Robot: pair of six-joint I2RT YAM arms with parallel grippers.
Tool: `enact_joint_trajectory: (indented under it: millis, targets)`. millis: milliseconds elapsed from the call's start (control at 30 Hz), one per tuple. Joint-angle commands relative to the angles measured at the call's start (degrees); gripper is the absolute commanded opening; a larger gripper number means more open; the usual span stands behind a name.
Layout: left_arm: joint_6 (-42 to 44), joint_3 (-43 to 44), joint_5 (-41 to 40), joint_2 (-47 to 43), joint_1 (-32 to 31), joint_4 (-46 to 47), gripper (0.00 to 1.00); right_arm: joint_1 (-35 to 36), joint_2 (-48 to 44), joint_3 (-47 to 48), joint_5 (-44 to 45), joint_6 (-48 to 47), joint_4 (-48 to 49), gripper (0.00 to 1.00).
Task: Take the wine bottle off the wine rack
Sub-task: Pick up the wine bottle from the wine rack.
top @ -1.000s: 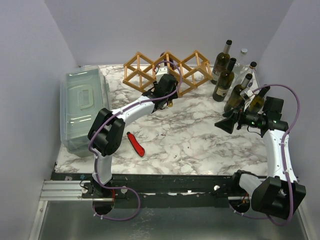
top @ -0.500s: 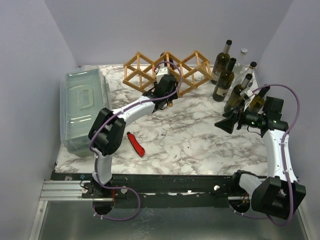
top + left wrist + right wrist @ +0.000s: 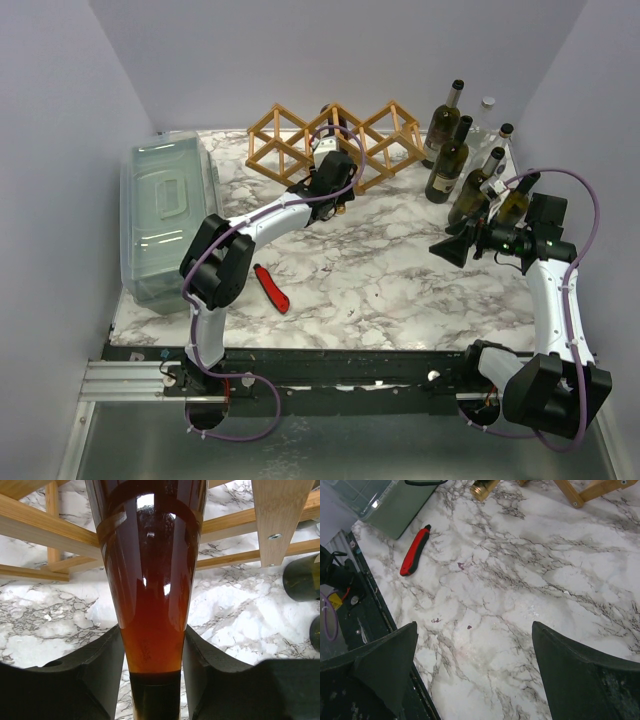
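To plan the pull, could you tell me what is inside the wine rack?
An amber wine bottle, neck between jaws of the left gripper; its far end hidden.

Far middle of a white marble-patterned table (image 3: pixel 400 285): light tan wooden lattice wine rack (image 3: pixel 283 141), with a dark glass wine bottle (image 3: pixel 329 113) lying through its middle cell. Left gripper (image 3: pixel 336 194) at that cell's near side, at the bottle's neck. Left: clear greenish plastic lidded bin (image 3: pixel 163 215). Near left: red and black utility knife (image 3: pixel 271 288). Far right: standing dark green glass bottles (image 3: pixel 447 160). Right gripper (image 3: pixel 447 247) just near of them, jaws spread wide.
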Motion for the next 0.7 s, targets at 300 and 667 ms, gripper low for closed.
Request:
enact_joint_trajectory:
  millis: [300, 667]
  targets:
    - [1.0, 0.9, 0.8, 1.1, 0.1, 0.6, 0.09, 0.7, 0.3, 1.3, 1.3, -1.4, -1.3, 0.99]
    - [6.6, -0.6, -1.8, -5.1, -0.3, 1.8, 0.0, 0.9, 0.5, 1.5, 1.7, -1.9, -1.6, 0.99]
